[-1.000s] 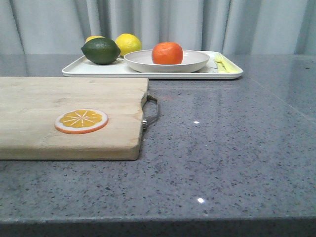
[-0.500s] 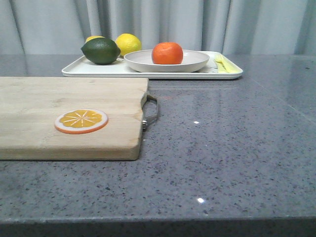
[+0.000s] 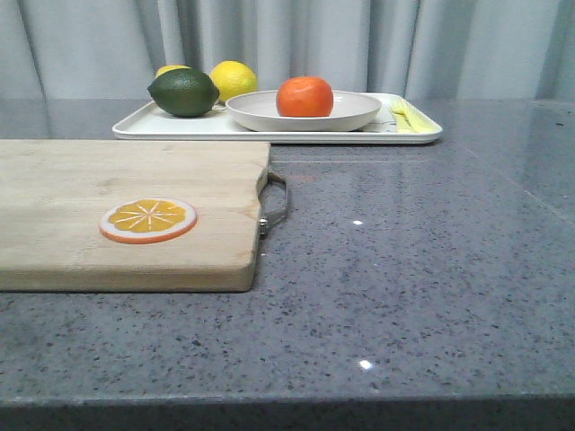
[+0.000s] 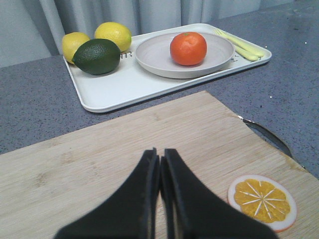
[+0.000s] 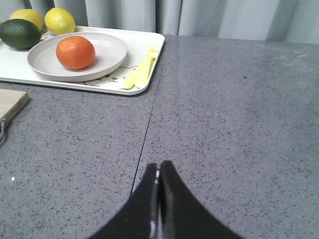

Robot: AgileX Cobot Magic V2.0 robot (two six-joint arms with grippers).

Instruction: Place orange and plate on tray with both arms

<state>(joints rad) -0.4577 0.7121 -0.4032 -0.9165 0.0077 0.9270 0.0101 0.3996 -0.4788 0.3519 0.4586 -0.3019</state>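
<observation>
— Where do the task's things sit?

— The orange (image 3: pixel 305 96) rests in the plate (image 3: pixel 269 114), and the plate lies on the tray (image 3: pixel 180 126) at the far side of the surface (image 3: pixel 404 269). The tray's long axis runs left to right across my front view.

— And your pincers?

— My left pincer (image 4: pixel 160 164) hangs over the cutting board (image 4: pixel 99 159), fingers pressed together, holding nothing. My right pincer (image 5: pixel 158 174) is closed too, empty, above bare surface.

— Anything hard to see?

— The plate covers most of the tray's drawing, and the lime (image 3: pixel 184 92) half-hides one lemon (image 3: pixel 171 70).
</observation>
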